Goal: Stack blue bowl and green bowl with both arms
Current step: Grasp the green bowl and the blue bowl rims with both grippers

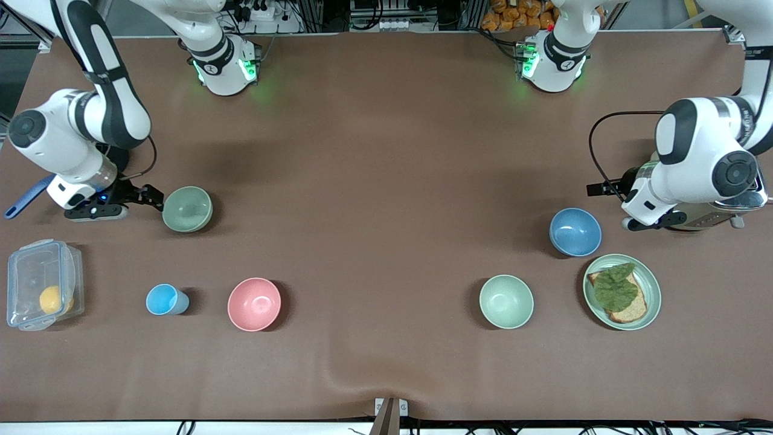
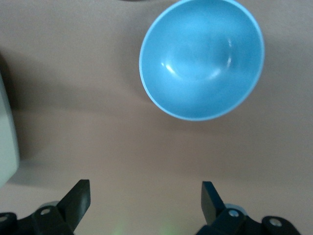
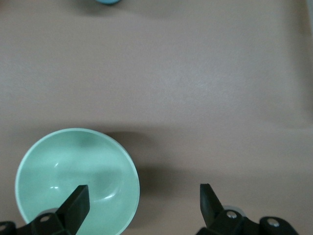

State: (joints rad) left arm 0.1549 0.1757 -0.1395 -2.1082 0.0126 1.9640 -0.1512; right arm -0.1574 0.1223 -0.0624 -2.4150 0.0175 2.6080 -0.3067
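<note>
Front view: the blue bowl [image 1: 575, 231] sits on the tabletop [image 1: 386, 181] toward the left arm's end, the left gripper [image 1: 645, 222] beside it. The right gripper [image 1: 145, 196] hangs just beside a green bowl [image 1: 188, 209] (one of two alike).

Left wrist view: jaws open, blue bowl [image 2: 202, 58] ahead.

Right wrist view: jaws open, one finger [image 3: 76, 203] over the green bowl [image 3: 77, 182].

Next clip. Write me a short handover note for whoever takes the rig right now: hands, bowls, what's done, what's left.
Left hand: open, empty, beside the blue bowl at the left arm's end.
Right hand: open, empty, over the rim of the green bowl at the right arm's end.
A second green bowl sits nearer the front camera than the blue one, untouched.
Done: nothing gripped, nothing stacked.
Left: grip both bowls, bring them together, stack.
</note>
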